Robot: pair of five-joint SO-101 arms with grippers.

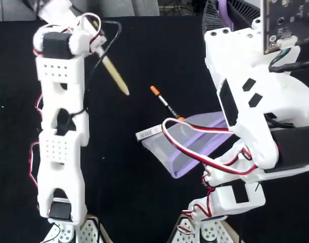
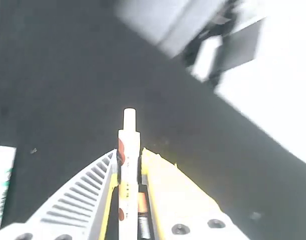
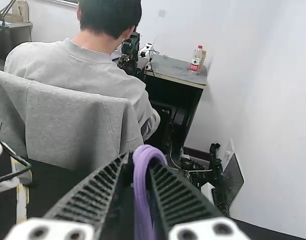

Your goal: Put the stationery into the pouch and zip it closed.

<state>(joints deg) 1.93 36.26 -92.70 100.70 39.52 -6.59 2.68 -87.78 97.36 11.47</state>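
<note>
Loading step: left gripper (image 2: 128,150) clamps a pen (image 1: 115,76) at the high view's upper left, right gripper (image 3: 139,161) pinches a purple strap (image 3: 141,210); next, the pen must reach the pouch (image 1: 194,147) mouth.

The pouch (image 1: 194,147) is thin, glossy, see-through purple plastic on a matt black table (image 1: 134,66), with the pale pen (image 2: 128,165) at its ten o'clock smooth plastic.

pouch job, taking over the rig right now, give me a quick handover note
Left gripper: shut on a cream pen, held above the table, away from the pouch.
Right gripper: shut on a purple strip, raised high; the strip looks like part of the pouch.
Orange-capped pen: on the table, one end at the pouch's edge.
Done: no pen seen fully inside.
Left: seat both pens, then zip closed.
</note>
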